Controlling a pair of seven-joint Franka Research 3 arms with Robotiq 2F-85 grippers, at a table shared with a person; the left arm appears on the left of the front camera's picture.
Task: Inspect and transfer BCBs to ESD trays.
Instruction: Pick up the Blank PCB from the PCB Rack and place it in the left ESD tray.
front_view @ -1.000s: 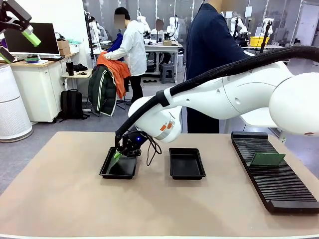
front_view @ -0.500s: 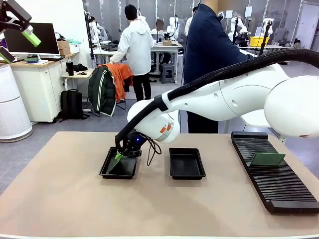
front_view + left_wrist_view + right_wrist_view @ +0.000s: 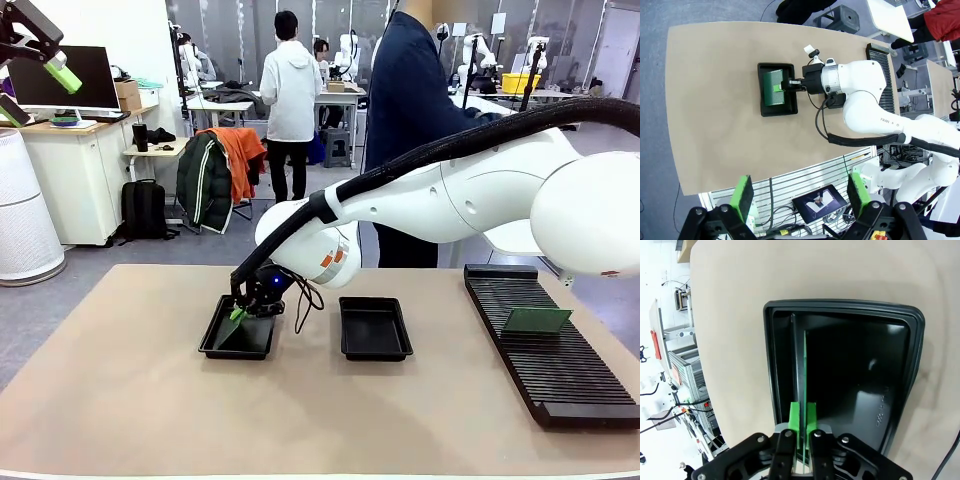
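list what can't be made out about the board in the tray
- Left wrist view: markings on the thin pale-green circuit board are too small to read.
- Right wrist view: board edge-on, its faces hidden.
- Front view: the black right end effector covers the board's upper edge.

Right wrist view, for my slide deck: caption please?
Right tool shut on a BCB, held edge-on inside a black ESD tray.
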